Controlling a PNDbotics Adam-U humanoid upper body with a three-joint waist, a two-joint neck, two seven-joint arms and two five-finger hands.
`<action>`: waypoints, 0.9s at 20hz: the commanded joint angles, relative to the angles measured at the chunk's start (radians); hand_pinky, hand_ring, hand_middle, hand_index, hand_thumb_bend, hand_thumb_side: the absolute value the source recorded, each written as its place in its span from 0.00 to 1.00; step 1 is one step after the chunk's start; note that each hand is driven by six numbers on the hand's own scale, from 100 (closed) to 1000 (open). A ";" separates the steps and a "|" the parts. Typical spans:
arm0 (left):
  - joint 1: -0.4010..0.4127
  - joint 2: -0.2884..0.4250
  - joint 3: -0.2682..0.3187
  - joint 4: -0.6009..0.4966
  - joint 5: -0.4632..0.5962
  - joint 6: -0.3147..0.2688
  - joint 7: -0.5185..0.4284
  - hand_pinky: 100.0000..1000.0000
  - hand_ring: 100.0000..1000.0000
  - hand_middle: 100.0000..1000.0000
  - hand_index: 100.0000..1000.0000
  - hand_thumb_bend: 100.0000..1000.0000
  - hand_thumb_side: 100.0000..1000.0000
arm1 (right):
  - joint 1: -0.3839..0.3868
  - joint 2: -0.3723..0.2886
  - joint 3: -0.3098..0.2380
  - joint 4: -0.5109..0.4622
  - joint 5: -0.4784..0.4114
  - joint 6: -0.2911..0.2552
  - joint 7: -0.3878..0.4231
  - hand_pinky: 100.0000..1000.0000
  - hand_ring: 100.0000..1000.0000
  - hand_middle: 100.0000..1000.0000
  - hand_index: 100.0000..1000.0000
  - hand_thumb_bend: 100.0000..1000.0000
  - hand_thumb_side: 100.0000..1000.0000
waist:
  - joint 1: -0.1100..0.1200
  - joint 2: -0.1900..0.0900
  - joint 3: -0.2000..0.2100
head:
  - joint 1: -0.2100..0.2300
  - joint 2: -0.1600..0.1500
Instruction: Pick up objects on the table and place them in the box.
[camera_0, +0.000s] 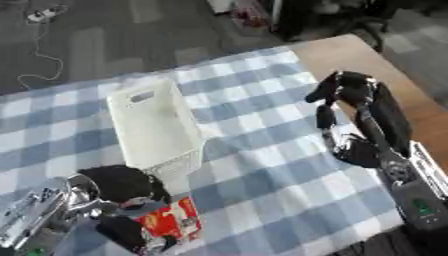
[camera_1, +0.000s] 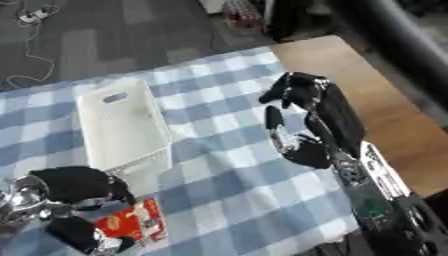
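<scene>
A white plastic box (camera_0: 156, 125) lies on the blue-and-white checked cloth, left of centre, and looks empty. Just below its near end, my left hand (camera_0: 127, 187) is curled round a red and white packet (camera_0: 173, 221) at the lower left. My right hand (camera_0: 350, 90) hovers over the right part of the cloth, fingers curled downward, with nothing in it.
The bare wooden table top (camera_0: 367, 55) shows at the right beyond the cloth's edge. Grey carpet floor with a white cable (camera_0: 39, 45) lies beyond the table's far side. Chair legs and dark items stand at the top right.
</scene>
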 joint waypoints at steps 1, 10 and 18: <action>-0.015 0.001 0.001 -0.013 -0.027 -0.038 -0.013 0.55 0.71 0.73 0.88 0.38 1.00 | -0.012 -0.022 -0.002 -0.016 -0.002 0.000 0.004 0.29 0.29 0.45 0.58 0.00 0.92 | 0.000 -0.009 -0.002 | 0.008 -0.003; -0.017 0.002 -0.007 -0.017 -0.091 -0.106 -0.013 0.61 0.72 0.73 0.87 0.44 1.00 | -0.012 -0.022 -0.002 -0.016 0.000 0.003 0.008 0.30 0.30 0.46 0.59 0.00 0.93 | 0.000 -0.009 -0.002 | 0.006 -0.003; -0.024 0.003 -0.019 -0.027 -0.129 -0.135 -0.013 0.63 0.74 0.74 0.87 0.45 1.00 | -0.014 -0.024 -0.002 -0.016 -0.002 0.005 0.019 0.31 0.31 0.47 0.60 0.00 0.93 | 0.002 -0.010 -0.005 | 0.003 -0.003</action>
